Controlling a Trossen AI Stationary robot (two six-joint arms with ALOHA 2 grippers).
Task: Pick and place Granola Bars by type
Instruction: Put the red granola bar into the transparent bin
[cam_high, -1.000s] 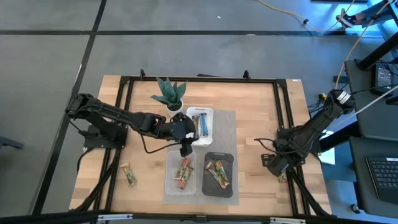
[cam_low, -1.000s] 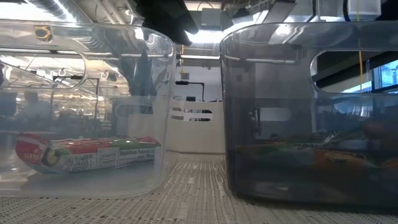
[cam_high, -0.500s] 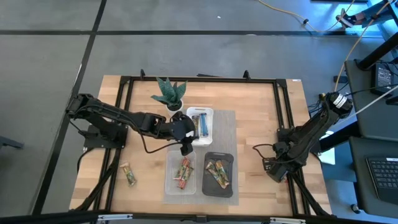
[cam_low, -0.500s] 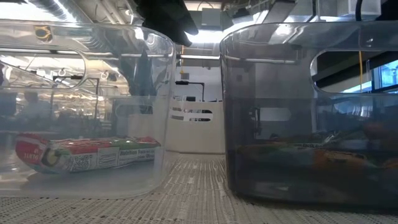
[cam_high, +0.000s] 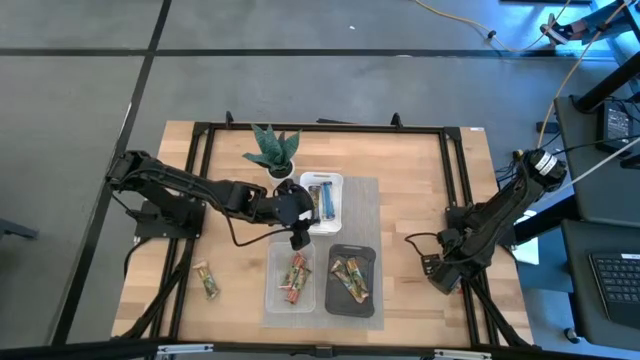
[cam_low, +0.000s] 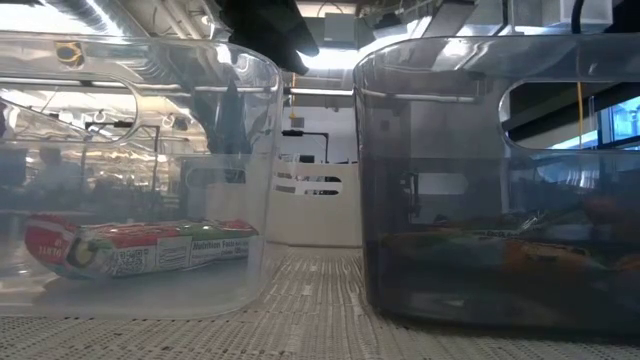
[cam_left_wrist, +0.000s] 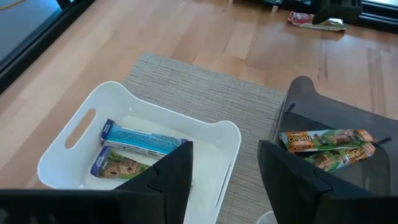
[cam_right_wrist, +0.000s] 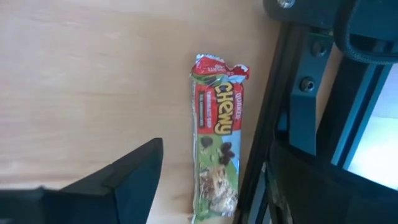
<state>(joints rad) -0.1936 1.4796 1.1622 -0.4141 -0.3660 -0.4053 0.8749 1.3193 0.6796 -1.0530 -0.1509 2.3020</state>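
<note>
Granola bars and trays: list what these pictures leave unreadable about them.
- Black tray, low view: its dark wall blurs the bars inside; their number cannot be told.
- White tray, left wrist view: the left gripper's fingers cover part of the blue bars.
- Bar on the bare wood, high view: too small to read its type.
- Green-and-red bar, right wrist view: its lower end is cut off by the picture's edge.

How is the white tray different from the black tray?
The white tray lies farther back, beside the potted plant; the black tray lies nearer the table's front edge. The white tray is bright and solid-coloured; the black tray is dark and see-through in the low view. The white tray holds blue-wrapped bars; the black tray holds orange-and-green bars. Both are rectangular, sit on the grey mat and hold Granola Bars.
</note>
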